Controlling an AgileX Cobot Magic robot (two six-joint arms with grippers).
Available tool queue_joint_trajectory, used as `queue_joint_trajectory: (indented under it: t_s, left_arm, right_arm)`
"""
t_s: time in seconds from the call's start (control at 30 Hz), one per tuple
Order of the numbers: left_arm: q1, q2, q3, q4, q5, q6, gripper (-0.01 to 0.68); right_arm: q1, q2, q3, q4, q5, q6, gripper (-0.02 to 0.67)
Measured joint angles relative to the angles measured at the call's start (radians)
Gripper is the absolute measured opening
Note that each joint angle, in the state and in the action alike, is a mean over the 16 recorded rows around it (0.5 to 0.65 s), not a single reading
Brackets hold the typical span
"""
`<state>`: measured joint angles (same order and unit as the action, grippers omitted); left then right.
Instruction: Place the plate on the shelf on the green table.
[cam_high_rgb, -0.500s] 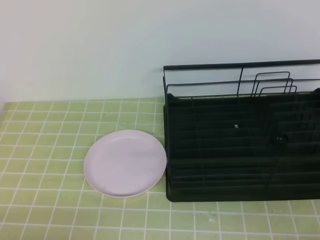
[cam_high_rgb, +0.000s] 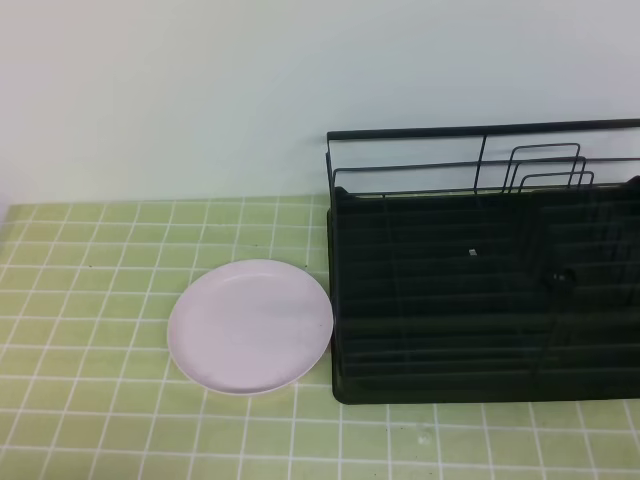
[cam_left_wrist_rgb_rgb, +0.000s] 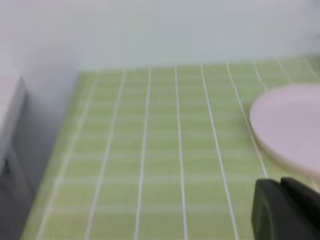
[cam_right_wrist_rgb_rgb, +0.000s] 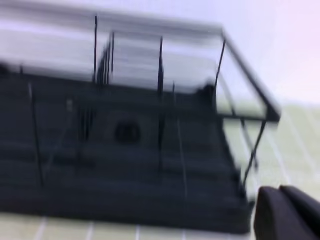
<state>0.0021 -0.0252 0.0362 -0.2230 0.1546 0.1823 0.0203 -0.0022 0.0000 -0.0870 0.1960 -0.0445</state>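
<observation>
The pale pink-lilac plate (cam_high_rgb: 250, 326) lies flat on the green tiled table (cam_high_rgb: 90, 300), just left of the black wire shelf (cam_high_rgb: 480, 290); its right rim is close to the shelf's base. In the left wrist view the plate (cam_left_wrist_rgb_rgb: 290, 127) is at the right edge, ahead of a dark finger (cam_left_wrist_rgb_rgb: 282, 210) at the bottom right. In the right wrist view the shelf (cam_right_wrist_rgb_rgb: 120, 135) fills the frame, blurred, with a dark finger (cam_right_wrist_rgb_rgb: 285, 212) at the bottom right. No gripper appears in the exterior high view. The jaws' state does not show.
A white wall (cam_high_rgb: 200, 90) runs behind the table. The shelf has upright bars and looped dividers (cam_high_rgb: 545, 165) at its back. In the left wrist view the table's left edge (cam_left_wrist_rgb_rgb: 60, 150) drops off beside a grey surface.
</observation>
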Motion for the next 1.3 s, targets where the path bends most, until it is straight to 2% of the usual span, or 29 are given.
queue_joint_trajectory:
  t_s: [0.4,0.63,0.8,0.97,1.13,1.3]
  left_arm:
    - [0.0,0.0,0.0,0.001,-0.49,0.003,0.0]
    - [0.001,0.0,0.0,-0.008,-0.623,0.056,0.0]
    - [0.001,0.0,-0.002,-0.021,-0.633,0.092,0.0]
    - [0.002,0.0,-0.03,-0.027,-0.589,0.118,0.0]
    - [0.002,0.0,-0.106,-0.026,-0.453,0.105,0.0]
    - [0.001,0.0,-0.203,-0.052,-0.275,0.088,0.0]
  right_arm:
    - [0.0,0.0,0.0,0.0,-0.486,0.001,-0.001]
    - [0.0,0.0,0.0,0.0,-0.642,-0.003,-0.001]
    - [0.0,0.0,0.0,0.001,-0.657,-0.024,-0.001]
    - [0.0,0.0,-0.022,0.001,-0.587,-0.048,-0.001]
    - [0.0,0.001,-0.088,0.002,-0.431,-0.082,-0.001]
    - [0.0,0.007,-0.175,0.006,-0.187,-0.101,-0.001]
